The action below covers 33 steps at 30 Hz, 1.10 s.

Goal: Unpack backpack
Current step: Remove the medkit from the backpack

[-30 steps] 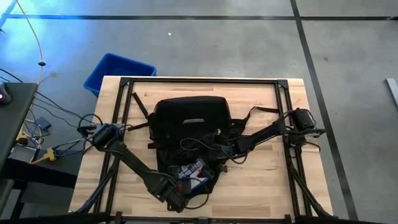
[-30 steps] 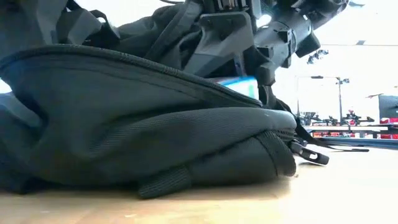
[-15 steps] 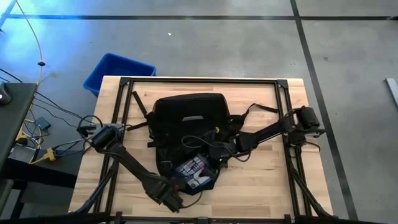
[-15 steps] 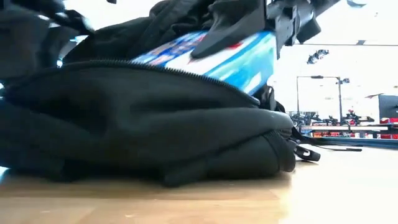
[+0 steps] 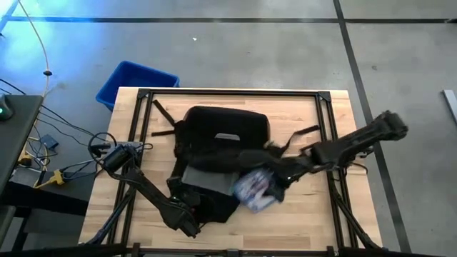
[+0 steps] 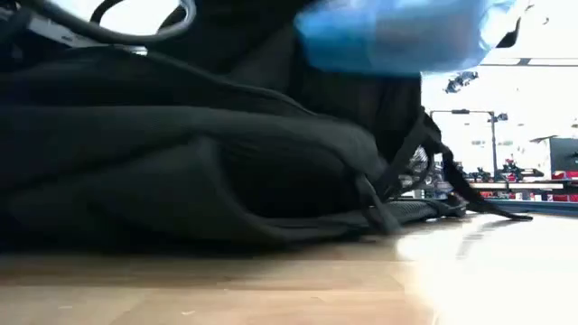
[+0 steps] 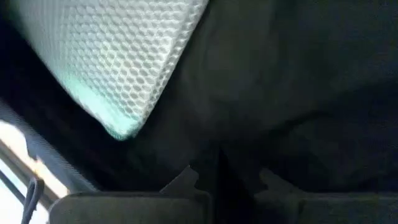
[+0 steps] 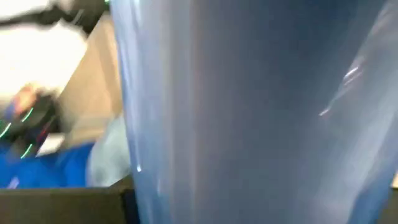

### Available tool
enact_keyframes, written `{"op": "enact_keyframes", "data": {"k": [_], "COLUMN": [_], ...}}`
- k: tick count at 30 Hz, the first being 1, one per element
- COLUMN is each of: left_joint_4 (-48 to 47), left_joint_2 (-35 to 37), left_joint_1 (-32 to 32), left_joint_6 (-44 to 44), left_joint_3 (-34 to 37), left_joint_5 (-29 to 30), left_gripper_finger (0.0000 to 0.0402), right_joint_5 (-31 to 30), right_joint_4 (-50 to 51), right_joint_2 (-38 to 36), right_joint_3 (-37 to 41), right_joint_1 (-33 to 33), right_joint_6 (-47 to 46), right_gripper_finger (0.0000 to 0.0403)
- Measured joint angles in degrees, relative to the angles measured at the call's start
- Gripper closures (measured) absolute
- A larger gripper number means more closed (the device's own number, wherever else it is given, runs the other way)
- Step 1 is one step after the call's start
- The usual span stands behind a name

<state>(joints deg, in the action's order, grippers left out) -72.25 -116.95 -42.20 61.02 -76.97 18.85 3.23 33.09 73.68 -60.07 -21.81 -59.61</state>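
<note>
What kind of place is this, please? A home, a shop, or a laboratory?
Probably a robotics lab or workshop: a wooden table with a black frame stands on a bare concrete floor marked with dark lines, and loose cables run to a side desk.

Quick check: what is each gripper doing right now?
Left gripper: at the backpack's near edge, shut on its fabric.
Right gripper: shut on a blue package, lifted out of the backpack.

2 dark arms: the left arm (image 5: 146, 189) and right arm (image 5: 350, 146) are slim black jointed tubes with thicker round joints; thin black cables (image 5: 100, 143) loop at the left arm's base.
</note>
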Motion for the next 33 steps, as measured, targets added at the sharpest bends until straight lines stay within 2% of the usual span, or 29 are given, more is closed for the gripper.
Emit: {"op": "enact_keyframes", "data": {"k": [2,4,9,12,16,21,25,27,33], "left_joint_4": [-0.09,0.15,-0.79,-6.59,-13.85,-15.93,-12.24,-10.89,-10.28], "left_joint_2": [0.02,0.04,0.01,-0.2,-0.2,-0.09,-0.07,-0.07,-0.09], "left_joint_1": [-0.32,-0.62,-1.01,-1.35,-2.54,-5.82,-8.09,-7.94,-2.63], "left_joint_6": [0.41,0.78,3.06,5.81,6.74,-0.08,-10.19,-12.96,-13.31], "left_joint_3": [0.0,0.0,-0.87,-5.07,-14.63,-27.25,-31.56,-31.61,-30.86], "left_joint_5": [-0.35,-0.17,1.2,3.2,12.58,24.55,37.21,41.26,40.89], "left_gripper_finger": [0.0401,0.0401,0.0402,0.0401,0.0401,0.039,0.0347,0.0314,0.0198], "right_joint_5": [-7.23,-10.38,-7.58,-5.46,-0.34,7.55,11.67,12.99,13.96], "right_joint_4": [7.97,13.68,15.93,13.09,6.84,-1.93,-7.45,-9.12,-10.87], "right_joint_2": [-4.88,-9.09,-12.26,-9.53,-2.45,7.07,12.77,14.69,16.08], "right_joint_3": [0.03,0.04,0.04,0.03,0.02,-0.09,-0.09,-0.11,-0.15], "right_joint_1": [0.7,1.74,3.48,3.96,4.91,6.64,7.41,7.52,7.42], "right_joint_6": [-2.41,-4.22,-3.31,-0.69,4.73,10.62,13.57,14.51,15.1], "right_gripper_finger": [0.0262,0.0262,0.0262,0.0262,0.0262,0.0262,0.0262,0.0262,0.0262]}}
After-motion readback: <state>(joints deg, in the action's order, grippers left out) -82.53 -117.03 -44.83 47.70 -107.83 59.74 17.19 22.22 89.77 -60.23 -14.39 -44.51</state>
